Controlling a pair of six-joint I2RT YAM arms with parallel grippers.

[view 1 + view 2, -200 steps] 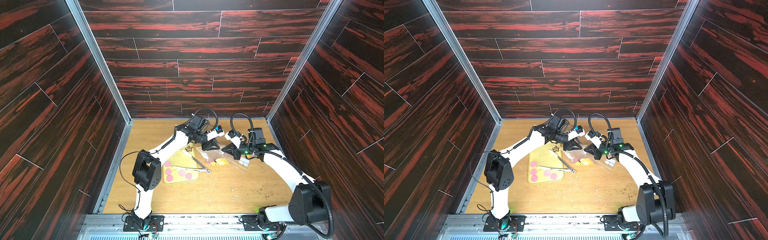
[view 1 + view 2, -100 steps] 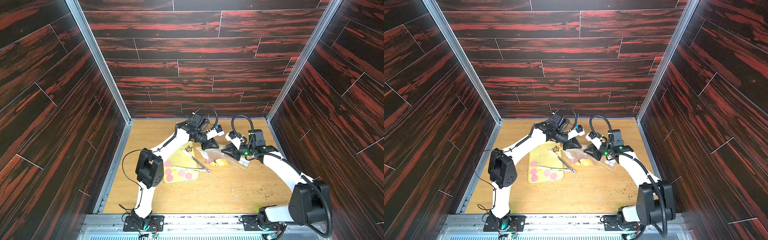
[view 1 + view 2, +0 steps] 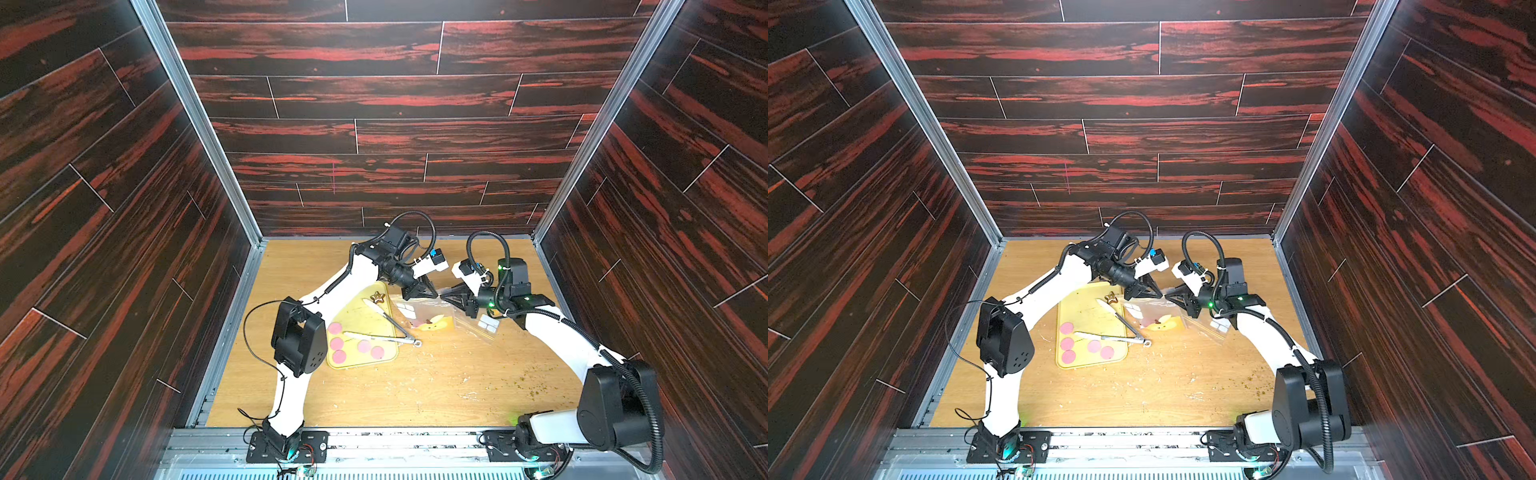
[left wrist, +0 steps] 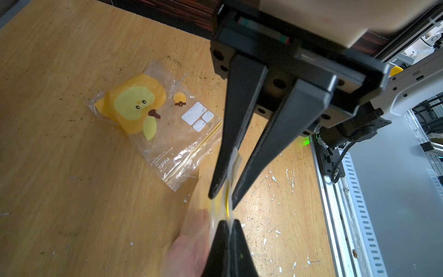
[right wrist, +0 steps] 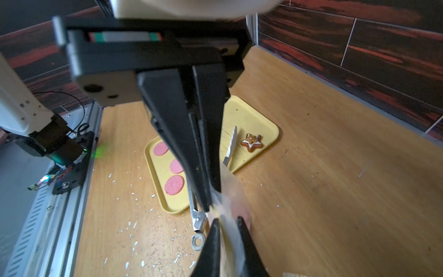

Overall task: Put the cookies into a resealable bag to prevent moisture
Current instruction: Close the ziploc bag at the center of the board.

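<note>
Five pink cookies (image 3: 336, 343) lie on the yellow tray (image 3: 365, 318), on the left arm's side of the resealable bag (image 3: 424, 312). The left pincer (image 3: 428, 293) clenches its mouth edge and the right pincer is closing on it, tips almost meeting. The left arm sits nearer the cookies.

We find a robotics test cell in a laboratory, not a home or kitchen. A wooden tabletop (image 3: 395, 395) is boxed in on the left, right and far sides by dark red wood-look panels (image 3: 374, 124) set in bare aluminium posts (image 3: 195, 124). A metal rail (image 3: 407, 442) runs along the near edge, with the left arm (image 3: 291, 399) and right arm (image 3: 557, 334) bolted to it. Beyond the rail, the left wrist view shows a slotted cable duct (image 4: 366, 215) and further metal framework (image 4: 407, 51).
</note>
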